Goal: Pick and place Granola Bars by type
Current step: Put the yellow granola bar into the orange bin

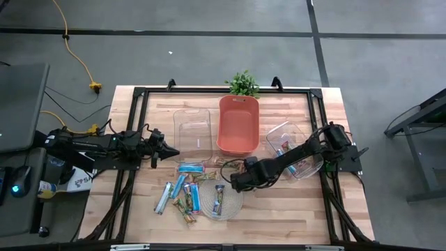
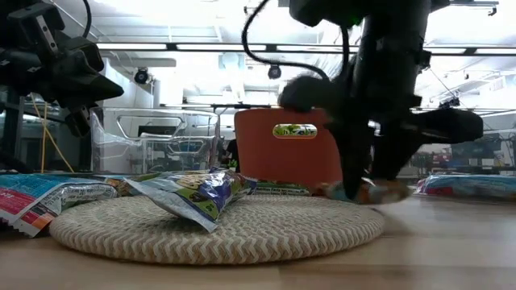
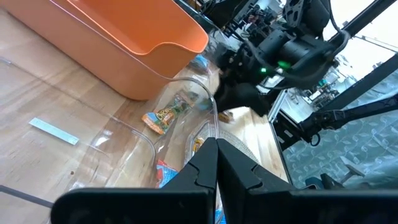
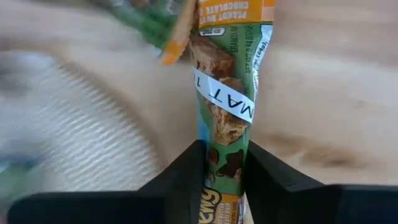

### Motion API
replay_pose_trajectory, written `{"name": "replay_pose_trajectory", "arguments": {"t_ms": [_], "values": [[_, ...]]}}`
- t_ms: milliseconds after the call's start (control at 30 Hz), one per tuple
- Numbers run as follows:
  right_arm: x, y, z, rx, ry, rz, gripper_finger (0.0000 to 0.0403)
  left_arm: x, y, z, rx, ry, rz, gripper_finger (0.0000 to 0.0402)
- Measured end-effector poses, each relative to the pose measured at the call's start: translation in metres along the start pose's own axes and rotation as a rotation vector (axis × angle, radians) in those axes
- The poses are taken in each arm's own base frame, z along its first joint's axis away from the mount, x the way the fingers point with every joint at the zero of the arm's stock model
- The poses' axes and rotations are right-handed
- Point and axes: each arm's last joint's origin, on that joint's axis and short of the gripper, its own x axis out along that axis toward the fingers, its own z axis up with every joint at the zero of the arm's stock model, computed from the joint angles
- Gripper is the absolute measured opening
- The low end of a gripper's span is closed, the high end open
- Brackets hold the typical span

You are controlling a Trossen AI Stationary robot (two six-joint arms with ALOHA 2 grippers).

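Note:
Several granola bars [image 1: 182,195] in light blue, green-brown and red-brown wrappers lie on the wood near the table's near edge. One blue bar [image 2: 197,193] rests flat on the round woven mat [image 1: 230,208]. My right gripper [image 1: 235,184] reaches from the right to the mat's far edge and is shut on a green-brown bar [image 4: 227,93]. My left gripper [image 1: 173,151] hovers shut at the table's left, beside a clear bin [image 1: 191,129], touching nothing. My right gripper pinches the green-brown bar between its two fingers [image 4: 186,180], one on each long edge near one end [image 4: 225,158]. It comes slanting down from the right, and the bar runs forward along the fingers. The bar sits low over the wood beside the mat [image 2: 379,192]; whether it is lifted clear cannot be told.
An orange bin [image 1: 238,104] stands at the table's far middle, with a small plant [image 1: 244,84] behind it. A clear container [image 1: 282,132] at the right holds a few bars. The black frame rails run along the table's edges. Bare wood lies near the right front corner.

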Motion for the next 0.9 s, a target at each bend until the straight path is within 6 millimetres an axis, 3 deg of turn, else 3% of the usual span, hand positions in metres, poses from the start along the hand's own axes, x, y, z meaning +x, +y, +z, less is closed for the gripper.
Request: {"name": "replay_pose_trajectory", "arguments": {"t_ms": [400,633,900], "values": [[-0.042,0.010,0.006,-0.105,-0.027,0.212,0.0065,0.000,0.000,0.000,0.000,0.000,0.000,0.0001],[-0.072,0.029,0.009,-0.241,-0.091,0.489,0.0059,0.000,0.000,0.000,0.000,-0.003,0.000,0.0001],[-0.099,0.054,0.015,-0.352,-0.305,0.801,0.0058,0.000,0.000,0.000,0.000,-0.007,0.003,0.0001]]}}
